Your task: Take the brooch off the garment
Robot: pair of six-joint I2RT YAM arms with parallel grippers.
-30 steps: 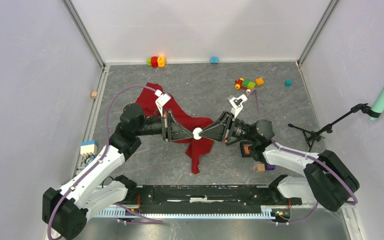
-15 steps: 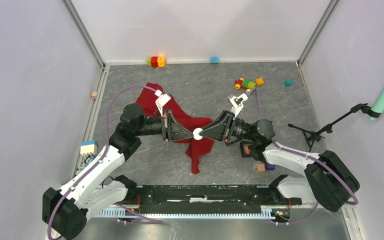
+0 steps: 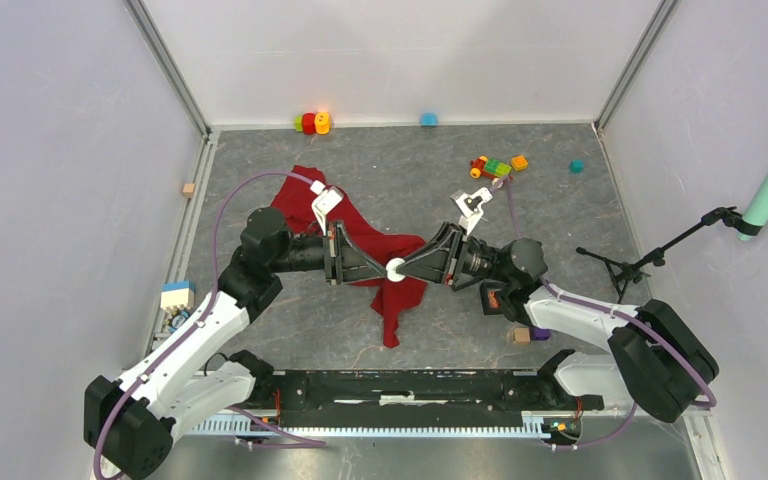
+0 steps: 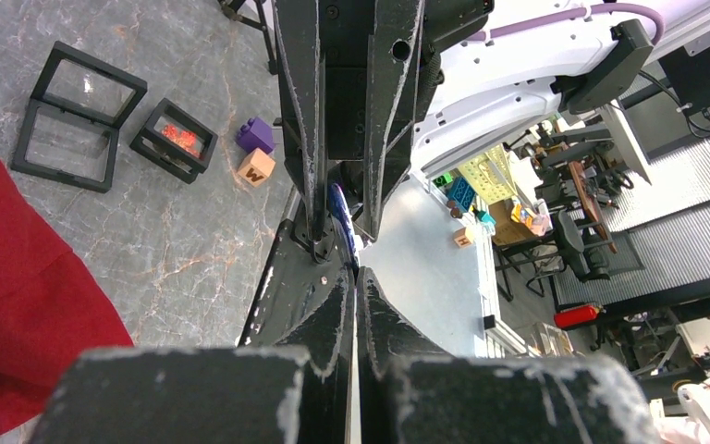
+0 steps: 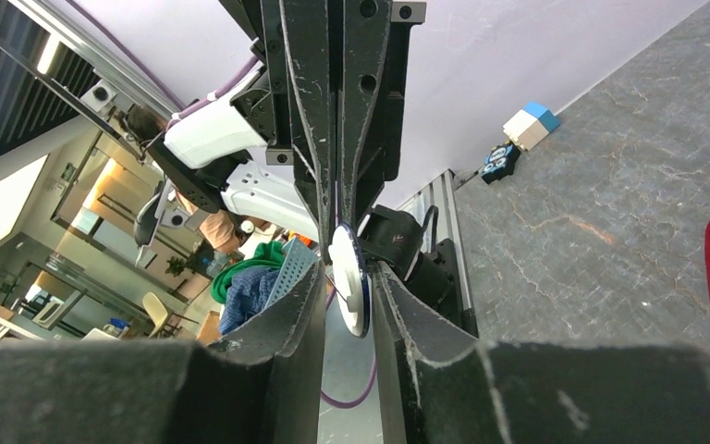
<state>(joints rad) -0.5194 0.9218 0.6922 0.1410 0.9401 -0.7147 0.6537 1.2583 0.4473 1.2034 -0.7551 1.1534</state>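
Observation:
The brooch (image 3: 396,268), a small white disc with a dark blue rim, hangs in the air between two gripper tips that meet head-on. My right gripper (image 3: 406,267) is partly open around it; in the right wrist view the brooch (image 5: 351,296) sits between my right gripper's (image 5: 348,268) fingers. My left gripper (image 3: 387,268) is shut, its tips just reaching the disc's rim from the other side. The left wrist view shows my left gripper (image 4: 356,277) pressed together and the brooch (image 4: 337,199) beyond it. The deep-red garment (image 3: 305,205) lies crumpled on the floor below, apart from the brooch.
Toy blocks (image 3: 495,165) and a red-yellow toy (image 3: 310,122) lie at the back. Black frame boxes (image 4: 79,116), a purple block (image 4: 256,135) and a wooden cube (image 3: 520,335) sit near the right arm. A blue-white box (image 3: 176,295) is at the left edge, a small stand (image 3: 640,262) at the right.
Both arms stay where they were, tips together at the brooch. The right gripper's jaws have shifted slightly around the disc.

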